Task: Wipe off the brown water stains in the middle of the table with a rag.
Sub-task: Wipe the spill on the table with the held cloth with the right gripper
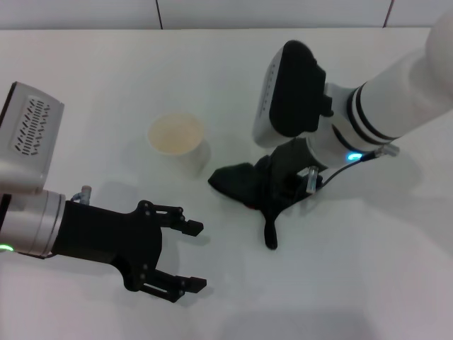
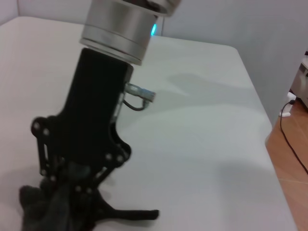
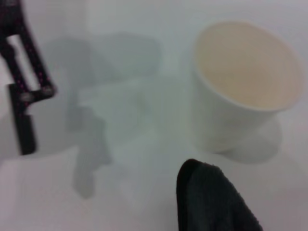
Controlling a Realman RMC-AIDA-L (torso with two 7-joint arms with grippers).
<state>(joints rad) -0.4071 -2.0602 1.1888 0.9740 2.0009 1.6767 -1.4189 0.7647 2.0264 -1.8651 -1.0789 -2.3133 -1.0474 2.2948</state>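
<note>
Right hand [image 1: 287, 185] presses down on the rag [image 1: 244, 183], clamped into it, just beside the cup [image 1: 177, 142] mid-desk [image 1: 106, 71]. No stain shows, possibly under the cloth. Keep pressure flat, sweep away from the cup. Left hand [image 1: 187, 256] idles, spread wide.

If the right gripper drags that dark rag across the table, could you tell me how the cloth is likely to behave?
The rag looks soft and floppy: it lies crumpled under the right gripper, so it would probably bunch rather than slide flat. Its thin tail will likely trail loosely. The paper cup standing close beside it looks light and could tip if nudged.
</note>
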